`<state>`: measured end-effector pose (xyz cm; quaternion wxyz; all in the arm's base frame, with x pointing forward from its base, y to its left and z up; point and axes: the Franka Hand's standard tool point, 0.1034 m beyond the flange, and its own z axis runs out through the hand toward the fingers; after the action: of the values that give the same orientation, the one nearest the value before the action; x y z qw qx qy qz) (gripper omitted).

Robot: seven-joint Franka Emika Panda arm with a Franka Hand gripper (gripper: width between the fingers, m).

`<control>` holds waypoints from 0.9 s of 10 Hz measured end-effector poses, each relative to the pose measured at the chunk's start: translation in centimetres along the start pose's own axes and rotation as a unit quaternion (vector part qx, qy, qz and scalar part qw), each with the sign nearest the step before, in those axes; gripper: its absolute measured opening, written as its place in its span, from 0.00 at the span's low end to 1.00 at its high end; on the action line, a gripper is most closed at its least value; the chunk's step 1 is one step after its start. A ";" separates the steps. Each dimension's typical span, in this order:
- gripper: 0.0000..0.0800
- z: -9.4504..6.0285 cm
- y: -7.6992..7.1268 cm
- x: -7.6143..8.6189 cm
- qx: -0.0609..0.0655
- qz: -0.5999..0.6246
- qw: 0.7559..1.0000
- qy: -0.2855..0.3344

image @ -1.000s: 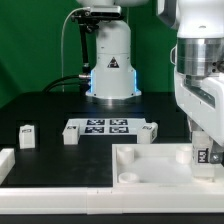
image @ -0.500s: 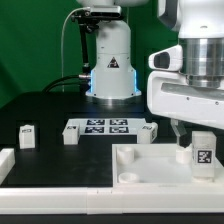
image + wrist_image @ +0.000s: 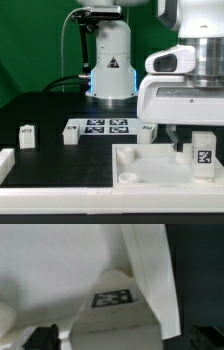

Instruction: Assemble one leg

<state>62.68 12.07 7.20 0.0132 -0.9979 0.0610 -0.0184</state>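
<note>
A leg (image 3: 203, 152), a small white block with a square tag, stands upright at the exterior view's right end of the large white tray-like piece (image 3: 140, 170). My gripper (image 3: 194, 134) hangs just above it, jaws open and straddling the leg's top. In the wrist view the leg (image 3: 112, 308) lies between my dark fingertips (image 3: 42, 336), with a gap on each side; my gripper (image 3: 123, 339) touches nothing. Three more legs lie on the black table: one at the left (image 3: 27, 136), one by the marker board (image 3: 71, 133) and one behind the tray (image 3: 150, 131).
The marker board (image 3: 100, 126) lies flat at mid table. The robot's base (image 3: 110, 60) stands behind it. A white part's end (image 3: 5, 160) shows at the left edge. The tray's raised wall (image 3: 150, 258) runs beside the leg.
My hand has turned over the last second. The leg has stayed in place at the tray's right end, no longer hidden behind my fingers.
</note>
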 end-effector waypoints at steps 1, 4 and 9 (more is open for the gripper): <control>0.80 0.0 0.0 0.0 0.000 0.012 1.000 0.000; 0.36 0.0 0.0 0.0 0.000 0.013 1.000 0.000; 0.36 0.0 0.0 0.0 -0.005 0.198 0.980 0.004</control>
<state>62.65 12.02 7.22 0.0118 -0.9660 0.2574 -0.0190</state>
